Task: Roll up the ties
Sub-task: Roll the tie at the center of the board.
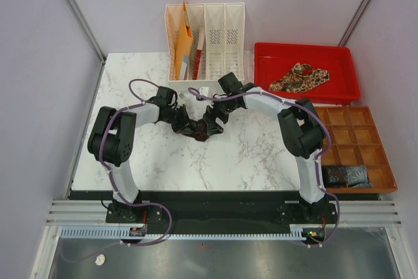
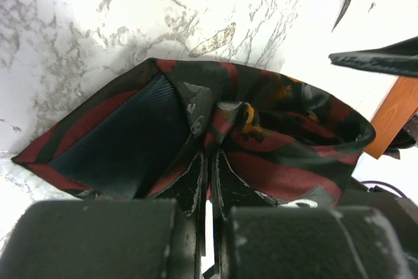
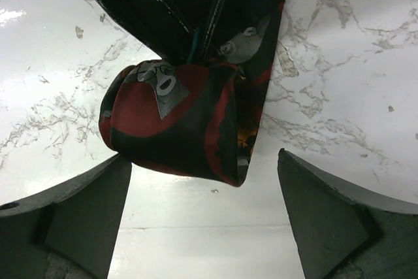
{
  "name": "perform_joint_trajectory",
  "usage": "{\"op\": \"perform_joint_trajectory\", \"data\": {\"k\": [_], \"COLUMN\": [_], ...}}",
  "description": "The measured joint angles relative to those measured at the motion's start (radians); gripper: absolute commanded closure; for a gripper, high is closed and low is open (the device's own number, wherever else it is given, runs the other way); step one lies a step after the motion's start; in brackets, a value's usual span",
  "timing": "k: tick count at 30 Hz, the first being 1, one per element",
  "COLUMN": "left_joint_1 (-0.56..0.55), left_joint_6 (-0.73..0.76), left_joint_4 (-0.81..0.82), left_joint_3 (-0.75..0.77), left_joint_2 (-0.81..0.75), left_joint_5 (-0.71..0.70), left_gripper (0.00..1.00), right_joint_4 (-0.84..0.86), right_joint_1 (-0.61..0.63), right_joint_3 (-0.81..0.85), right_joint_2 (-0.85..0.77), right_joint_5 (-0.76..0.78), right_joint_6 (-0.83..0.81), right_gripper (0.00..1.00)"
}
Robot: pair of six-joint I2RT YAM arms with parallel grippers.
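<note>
A dark maroon-and-black tie (image 1: 199, 130) lies bunched and partly rolled at the middle of the marble table, between both grippers. My left gripper (image 1: 185, 121) is shut on it; in the left wrist view its fingers (image 2: 196, 181) pinch a fold of the tie (image 2: 274, 161). The right gripper (image 1: 213, 121) stands open just to the tie's right. From the right wrist, the rolled end (image 3: 176, 122) hangs in front of the wide-apart right gripper (image 3: 202, 161), touching neither finger. A tan-and-brown paisley tie (image 1: 299, 78) lies crumpled in the red tray (image 1: 339, 95).
A white file rack (image 1: 215, 37) holding orange folders (image 1: 183, 40) stands right behind the grippers. At the right edge sits an orange-brown compartment box (image 1: 356, 136) with a dark bundle (image 1: 346, 176) in a near cell. The walls close in on both sides.
</note>
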Motion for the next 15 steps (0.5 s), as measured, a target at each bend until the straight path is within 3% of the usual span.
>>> {"op": "perform_joint_trajectory", "data": {"k": [15], "left_joint_1": [0.005], "left_joint_6": [0.0], "left_joint_4": [0.003], "left_joint_3": [0.0], "left_joint_2": [0.007], "left_joint_5": [0.003], "left_gripper": [0.98], "right_joint_4": [0.146], "right_joint_1": [0.055], "right_joint_3": [-0.09], "right_joint_2": [0.0], "right_joint_5": [-0.024], "right_joint_6": [0.022], "right_gripper": [0.02]}}
